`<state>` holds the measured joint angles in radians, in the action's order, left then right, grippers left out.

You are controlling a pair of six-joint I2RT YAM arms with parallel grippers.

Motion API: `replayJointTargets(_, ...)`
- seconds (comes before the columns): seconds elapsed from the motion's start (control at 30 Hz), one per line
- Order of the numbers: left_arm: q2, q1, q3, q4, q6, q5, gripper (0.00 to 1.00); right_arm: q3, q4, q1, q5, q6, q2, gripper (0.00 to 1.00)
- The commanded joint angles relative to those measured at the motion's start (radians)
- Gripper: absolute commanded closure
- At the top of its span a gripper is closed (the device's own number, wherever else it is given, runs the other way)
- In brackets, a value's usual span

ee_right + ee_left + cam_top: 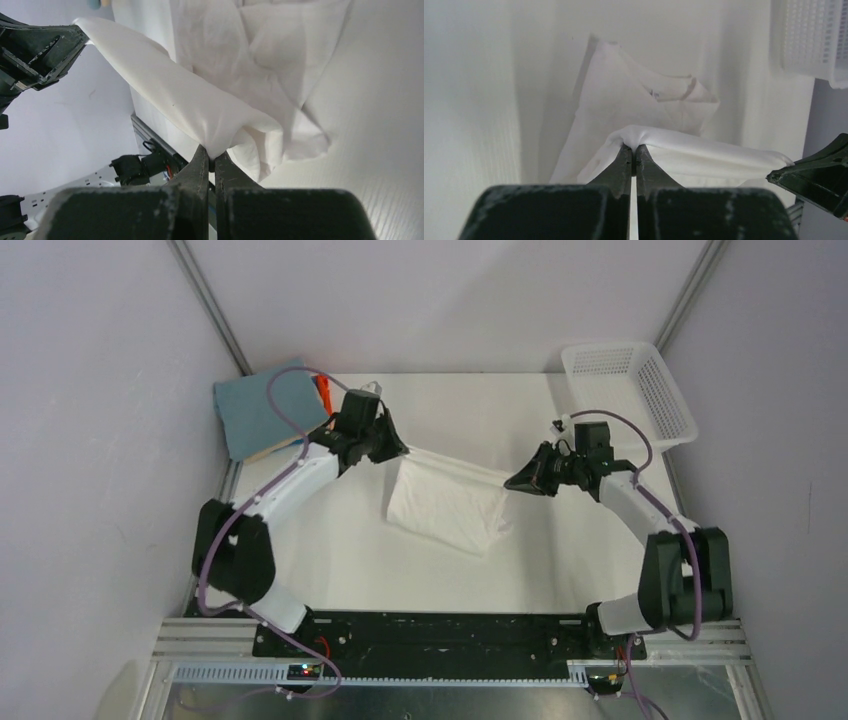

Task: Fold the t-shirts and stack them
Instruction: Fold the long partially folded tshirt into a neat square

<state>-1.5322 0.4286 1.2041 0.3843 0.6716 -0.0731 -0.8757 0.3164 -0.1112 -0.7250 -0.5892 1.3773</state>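
Observation:
A plain white t-shirt (445,502) hangs between both grippers above the middle of the white table; its lower part rests folded on the table. My left gripper (400,452) is shut on one end of its raised top edge (664,142). My right gripper (512,482) is shut on the other end (210,125). The edge is stretched taut between them. A folded dusty blue-grey t-shirt (265,408) lies at the far left, with beige and orange (323,391) cloth edges showing under it. The bright blue shirt is out of view.
A white plastic mesh basket (632,392) stands at the far right corner, also in the left wrist view (814,37). Grey walls enclose the table on three sides. The black arm rail (440,632) runs along the near edge.

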Motion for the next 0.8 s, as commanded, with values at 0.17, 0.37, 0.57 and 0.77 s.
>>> replayJointTargets(0.17, -0.302, -0.08, 0.229, -0.027, -0.061, 0.023, 1.0, -0.145, -0.218, 0.051, -0.004, 0.029, 0.299, 1.0)
replayJointTargets(0.37, -0.45, -0.106, 0.324, -0.026, -0.075, -0.038, 0.89, -0.226, -0.283, 0.065, 0.043, -0.021, 0.471, 0.83)
replayJointTargets(0.57, -0.432, -0.107, 0.375, -0.026, -0.101, -0.059, 0.1, -0.309, -0.177, 0.063, 0.154, 0.017, 0.426, 0.08)
replayJointTargets(0.77, -0.292, -0.079, 0.301, -0.027, -0.102, -0.106, 0.0, -0.265, -0.054, -0.058, 0.256, 0.061, 0.238, 0.01)
